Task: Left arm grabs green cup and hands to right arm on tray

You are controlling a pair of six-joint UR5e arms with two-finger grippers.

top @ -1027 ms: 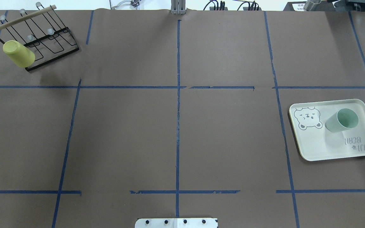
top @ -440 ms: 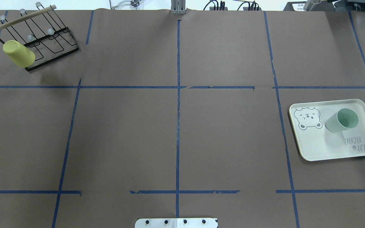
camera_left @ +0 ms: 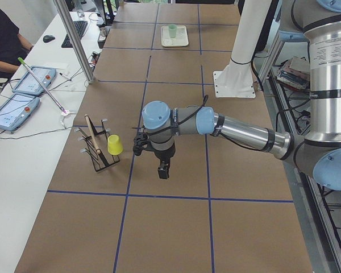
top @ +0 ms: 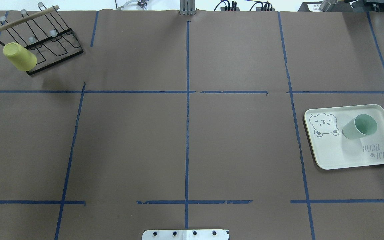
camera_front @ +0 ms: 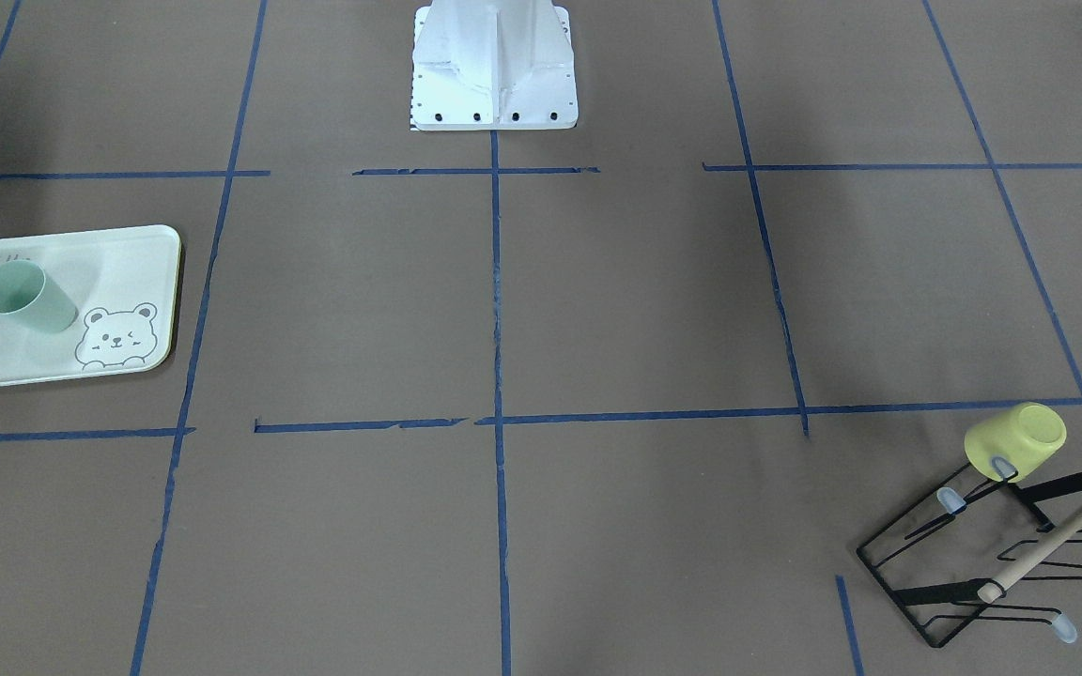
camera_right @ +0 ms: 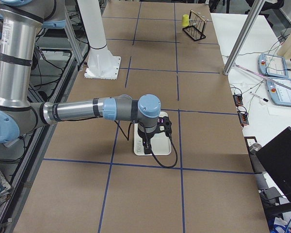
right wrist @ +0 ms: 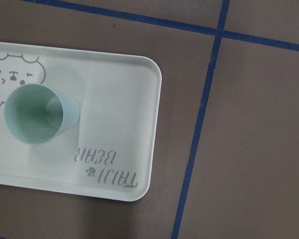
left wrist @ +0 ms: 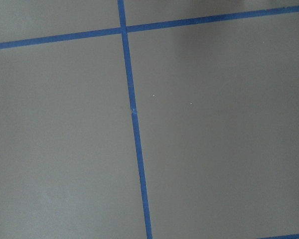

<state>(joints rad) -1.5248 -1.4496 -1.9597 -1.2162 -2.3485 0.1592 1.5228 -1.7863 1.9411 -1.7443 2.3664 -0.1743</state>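
The green cup (top: pixel 360 126) stands upright, mouth up, on the tray (top: pixel 335 153) at the table's right side. It also shows in the front-facing view (camera_front: pixel 24 296) and in the right wrist view (right wrist: pixel 40 119), where the tray (right wrist: pixel 119 99) fills the left. My left gripper (camera_left: pixel 163 173) shows only in the exterior left view, over bare table beside the rack; I cannot tell if it is open. My right gripper (camera_right: pixel 146 149) shows only in the exterior right view, above the tray (camera_right: pixel 166 145); I cannot tell its state. Neither holds anything that I can see.
A black wire cup rack (top: pixel 42 43) with a wooden bar stands at the far left corner. A yellow cup (top: pixel 19 56) hangs upside down on it. Blue tape lines cross the brown table. The white robot base (camera_front: pixel 494 66) is at the near edge.
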